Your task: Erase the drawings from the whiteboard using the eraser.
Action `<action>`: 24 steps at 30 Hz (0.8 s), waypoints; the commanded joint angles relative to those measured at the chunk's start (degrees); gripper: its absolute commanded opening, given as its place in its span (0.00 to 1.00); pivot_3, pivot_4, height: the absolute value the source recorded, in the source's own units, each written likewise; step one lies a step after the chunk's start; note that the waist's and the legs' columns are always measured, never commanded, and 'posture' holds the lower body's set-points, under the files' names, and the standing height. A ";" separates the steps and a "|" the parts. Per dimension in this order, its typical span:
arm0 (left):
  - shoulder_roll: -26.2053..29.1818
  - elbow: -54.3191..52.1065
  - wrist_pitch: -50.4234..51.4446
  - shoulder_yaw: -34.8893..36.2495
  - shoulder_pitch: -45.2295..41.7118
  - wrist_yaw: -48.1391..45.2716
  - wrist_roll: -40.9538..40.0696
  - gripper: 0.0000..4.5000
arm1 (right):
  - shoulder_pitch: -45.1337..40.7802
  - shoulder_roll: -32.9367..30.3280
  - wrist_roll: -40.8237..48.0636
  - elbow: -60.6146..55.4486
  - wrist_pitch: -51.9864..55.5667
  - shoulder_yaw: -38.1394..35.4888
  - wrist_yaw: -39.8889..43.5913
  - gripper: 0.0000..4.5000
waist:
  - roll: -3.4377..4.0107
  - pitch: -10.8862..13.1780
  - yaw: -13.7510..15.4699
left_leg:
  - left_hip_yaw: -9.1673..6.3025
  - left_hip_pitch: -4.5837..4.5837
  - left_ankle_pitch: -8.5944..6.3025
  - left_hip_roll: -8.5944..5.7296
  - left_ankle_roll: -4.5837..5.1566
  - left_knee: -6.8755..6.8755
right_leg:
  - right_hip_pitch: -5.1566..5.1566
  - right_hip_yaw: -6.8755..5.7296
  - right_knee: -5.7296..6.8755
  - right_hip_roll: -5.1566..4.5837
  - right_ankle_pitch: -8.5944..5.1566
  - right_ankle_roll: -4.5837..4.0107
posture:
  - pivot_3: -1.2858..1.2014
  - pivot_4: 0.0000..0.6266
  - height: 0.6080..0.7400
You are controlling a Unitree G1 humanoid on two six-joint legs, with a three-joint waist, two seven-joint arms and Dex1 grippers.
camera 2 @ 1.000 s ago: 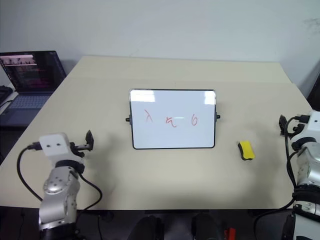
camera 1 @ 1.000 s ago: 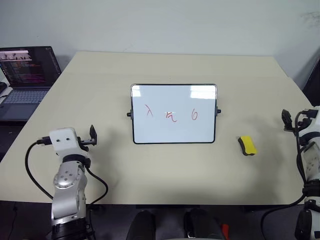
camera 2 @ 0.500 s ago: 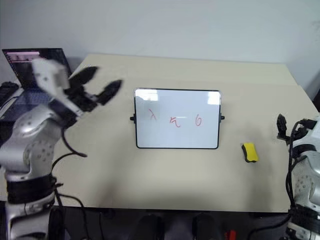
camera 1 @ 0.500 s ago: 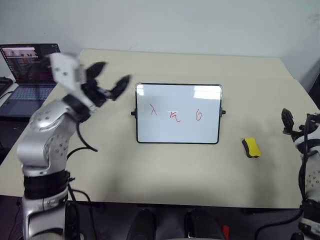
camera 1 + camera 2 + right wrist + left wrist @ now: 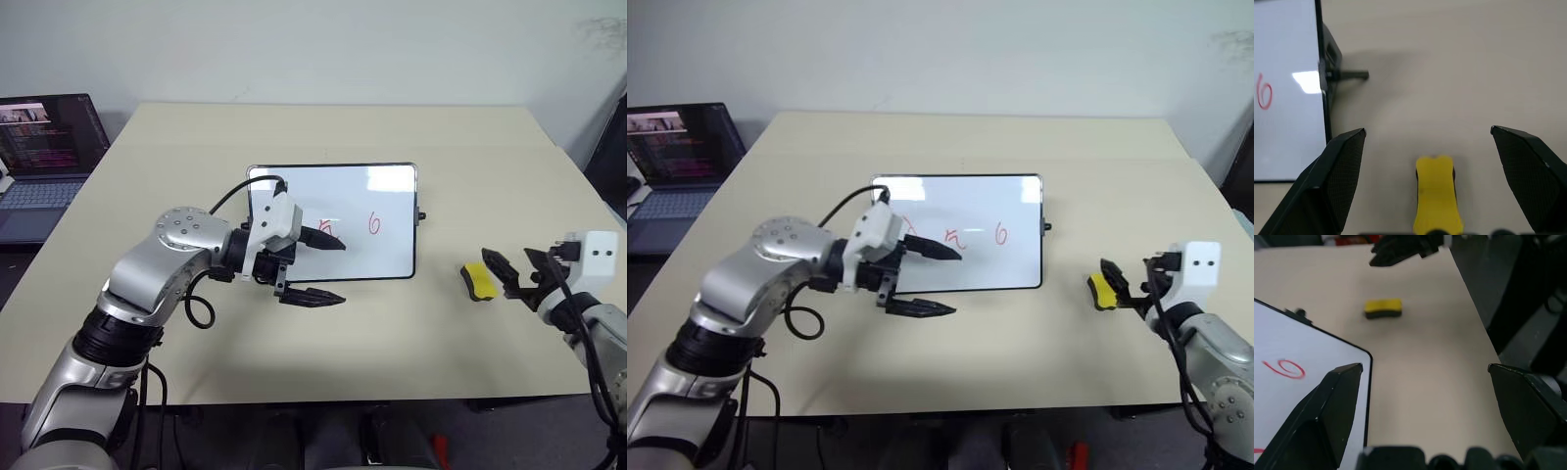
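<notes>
The whiteboard (image 5: 387, 196) stands propped at the table's middle. Its red drawings show a 6 (image 5: 373, 224) and a squiggle (image 5: 955, 238); the leftmost mark is mostly hidden behind my left arm. My left gripper (image 5: 341, 271) hovers in front of the board's lower left part, pointing right, open and empty. The yellow eraser (image 5: 476, 280) lies flat on the table to the right of the board. My right gripper (image 5: 509, 260) is just right of the eraser, open, its fingers (image 5: 1337, 171) raised above the table and not yet around the eraser (image 5: 1435, 193).
An open laptop (image 5: 44, 147) sits off the table's left side. The beige table (image 5: 323, 132) has bare room behind the board and along its front edge. The board's black side knob (image 5: 1347, 75) sticks out toward the eraser.
My left arm swung up from the left table edge and across to the front of the board, its gripper now pointing right. My right gripper moved left to the eraser.
</notes>
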 commanded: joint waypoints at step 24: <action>-4.34 -0.56 -5.45 -1.82 -0.47 -3.83 6.42 1.00 | -6.36 2.86 -16.70 12.04 -5.05 9.53 4.04 0.99 | -0.01 0.00 0.00 | -0.08 -0.16 0.00 0.00 0.01 0.01 | -0.09 -0.09 -0.04 0.00 -0.01 0.00 | 0.52 0.24 1.00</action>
